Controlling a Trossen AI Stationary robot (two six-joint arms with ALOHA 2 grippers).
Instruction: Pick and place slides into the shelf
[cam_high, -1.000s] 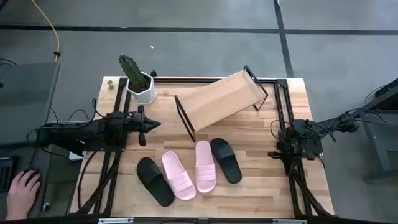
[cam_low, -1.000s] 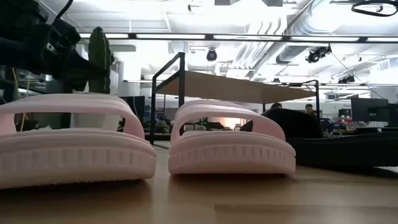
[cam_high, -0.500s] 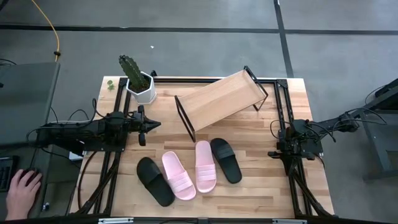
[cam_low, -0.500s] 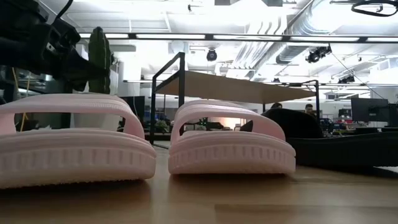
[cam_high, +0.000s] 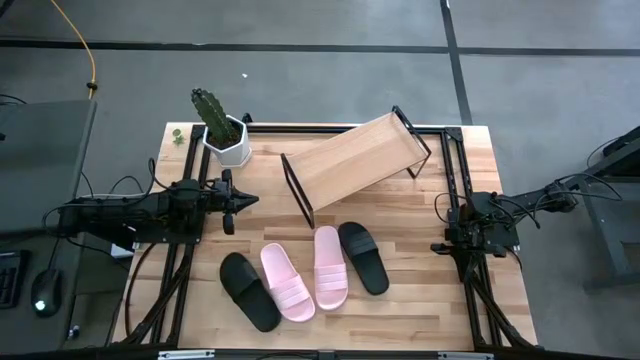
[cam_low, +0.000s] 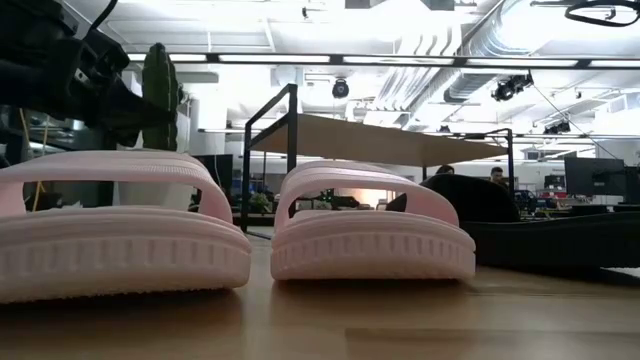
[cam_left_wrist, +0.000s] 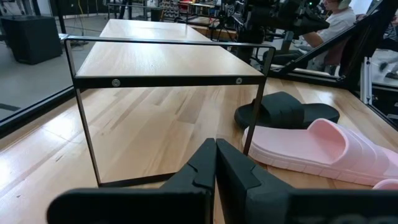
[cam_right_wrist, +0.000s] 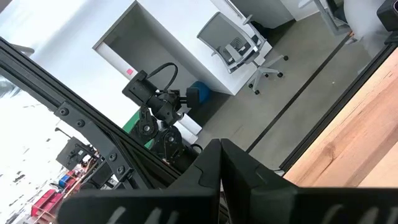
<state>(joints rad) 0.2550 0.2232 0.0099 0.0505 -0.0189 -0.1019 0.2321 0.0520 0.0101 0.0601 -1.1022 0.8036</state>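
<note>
Four slides lie side by side on the table's near half, soles down: a black one (cam_high: 249, 291), two pale pink ones (cam_high: 287, 282) (cam_high: 331, 266), and a black one (cam_high: 363, 257). The wooden shelf (cam_high: 350, 163) stands slanted behind them on its black end frames. My left gripper (cam_high: 243, 200) is shut and hovers left of the shelf's left end frame (cam_left_wrist: 168, 81), touching nothing. Its wrist view shows a pink slide and a black slide beyond. My right gripper (cam_high: 447, 245) is shut (cam_right_wrist: 217, 149) and waits at the table's right side.
A potted cactus in a white pot (cam_high: 222, 132) stands at the far left corner, behind my left arm. Black frame rails (cam_high: 455, 170) run along the table's left, right and far sides. Bare wood (cam_high: 420, 300) lies right of the slides. In the low view, the pink slides (cam_low: 370, 235) fill the foreground.
Both arms and all slides have kept still. A person's hand at the desk left of the table has drawn away out of view, and a computer mouse shows where it was.
</note>
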